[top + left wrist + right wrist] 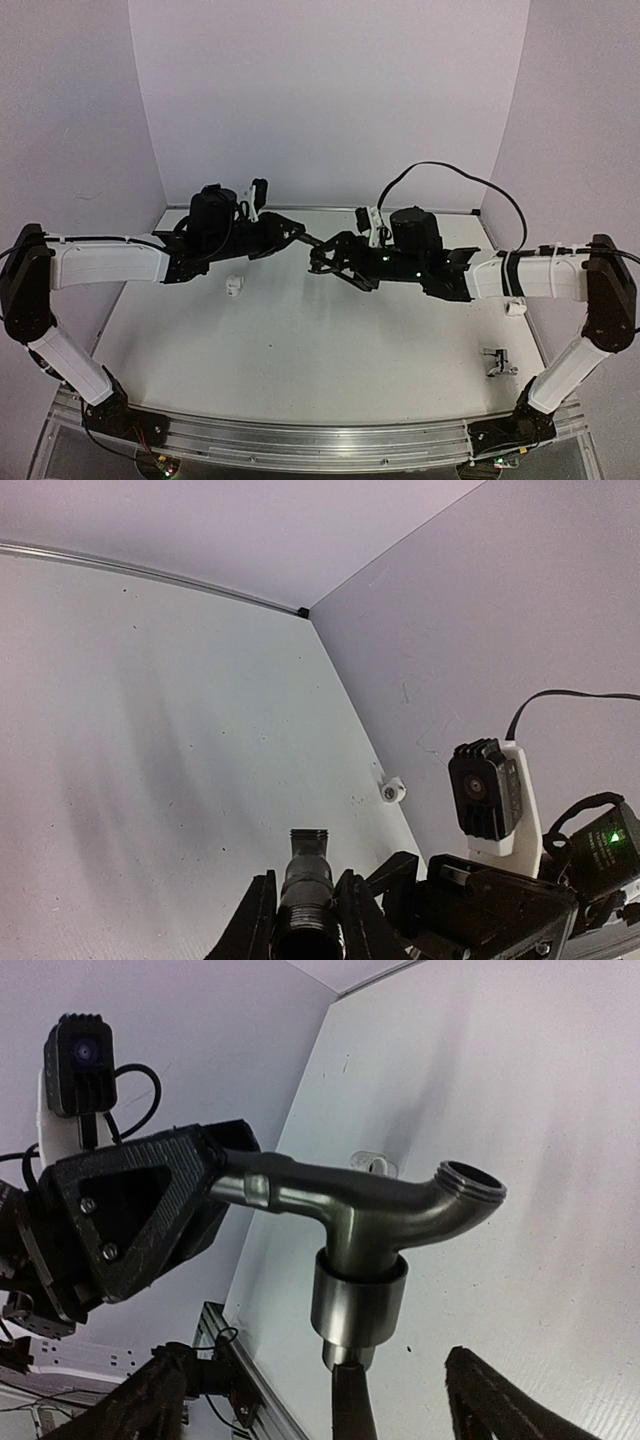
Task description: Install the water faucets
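Observation:
My left gripper (300,236) is shut on the dark grey faucet (316,244) and holds it in the air over the middle of the table. In the left wrist view the faucet (307,865) sits between the closed jaws of my left gripper (305,882). In the right wrist view the faucet (375,1215) shows its curved spout and round base. My right gripper (420,1395) is open just below that base, with the faucet's thin dark handle between its fingers. In the top view my right gripper (323,262) is close beside the left one. The shiny silver faucet (495,362) lies at the near right.
One small white fitting (233,286) lies left of centre. Another white fitting (515,308) lies by the right wall and also shows in the left wrist view (392,792). White walls close in the back and both sides. A metal rail (320,440) runs along the near edge.

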